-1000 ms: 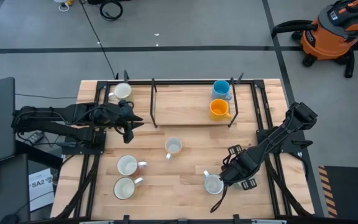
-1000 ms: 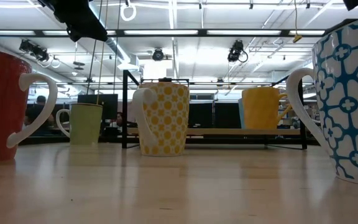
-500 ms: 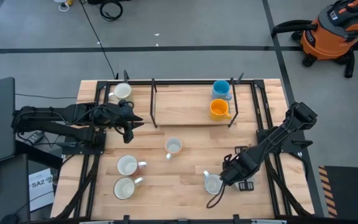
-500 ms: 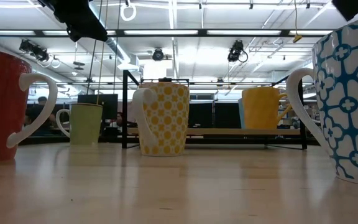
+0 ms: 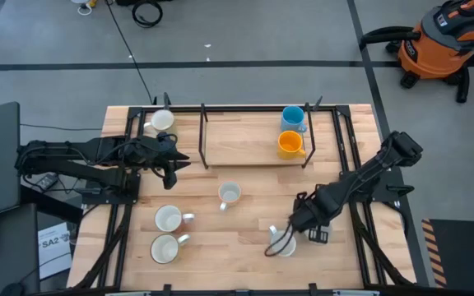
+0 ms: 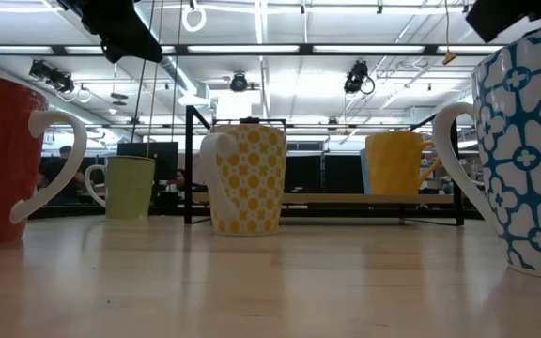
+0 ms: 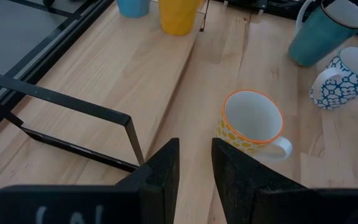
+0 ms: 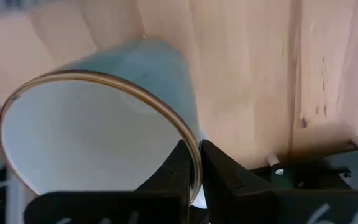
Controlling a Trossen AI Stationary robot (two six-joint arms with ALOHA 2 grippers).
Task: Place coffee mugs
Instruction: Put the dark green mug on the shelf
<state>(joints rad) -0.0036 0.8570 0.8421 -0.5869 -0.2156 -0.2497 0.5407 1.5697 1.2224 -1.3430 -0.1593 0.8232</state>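
My right gripper [image 5: 293, 230] points down at the near right of the table, shut on a teal coffee mug [image 8: 135, 74] with a white inside; the same teal mug [image 7: 325, 28] shows tilted in the left wrist view. A blue-patterned mug [image 7: 347, 78] stands right beside it. A yellow-dotted mug [image 5: 229, 195] stands mid-table. A blue mug [image 5: 293, 117] and an orange-yellow mug [image 5: 290, 144] stand on the wooden shelf [image 5: 237, 144]. My left gripper [image 5: 179, 162] waits open at the left, holding nothing. My right gripper pinches the teal mug's rim [image 8: 188, 140], one finger inside the mug and one outside its wall. The fingers come from above, pointing down. The mug hangs tilted in the hold; whether its base is on the table I cannot tell.
Two mugs [image 5: 169, 218] [image 5: 165, 247] stand at the near left, and a pale one [image 5: 162, 120] at the far left corner. Black frame rails [image 5: 344, 156] run along both sides of the table. Bare wood lies between the yellow-dotted mug and the shelf.
My right gripper has rolled about its own pointing line and shifted a little toward the table's left edge and up, over the near-right mugs. In the low view its dark body has come in at the top above the blue-patterned mug.
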